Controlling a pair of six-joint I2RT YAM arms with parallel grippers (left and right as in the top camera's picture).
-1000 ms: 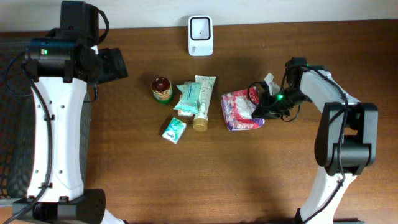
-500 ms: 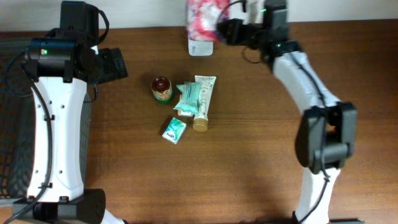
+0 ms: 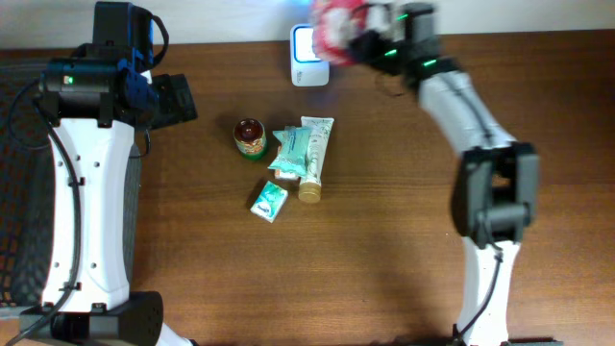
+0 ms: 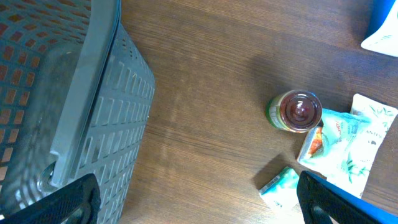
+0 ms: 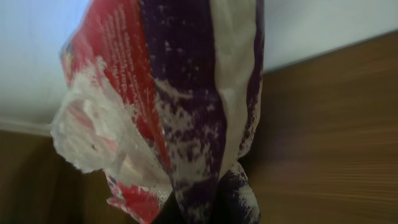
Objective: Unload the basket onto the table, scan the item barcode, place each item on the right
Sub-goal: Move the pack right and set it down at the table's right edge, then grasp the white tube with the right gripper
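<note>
Jar (image 3: 250, 136), green-white pouch (image 3: 291, 149), tube (image 3: 319, 144) and small green box (image 3: 270, 201) are crowding mid-table. Mesh basket (image 4: 62, 93) is walling off the left edge. Red-and-purple packet (image 3: 336, 21) is hanging over the scanner (image 3: 306, 60) at the far edge. Table (image 3: 404, 231) is lying open right of the cluster and along the near side.

A brown wooden worktop (image 3: 384, 240) fills the frame. A white scanner (image 3: 304, 73) stands at its upper middle edge. Left of centre lies a cluster: a small round jar (image 3: 249, 136), a green-and-white packet (image 3: 290, 152) resting against a pale tube (image 3: 320, 144), and a small green box (image 3: 270, 201) just below them.
</note>
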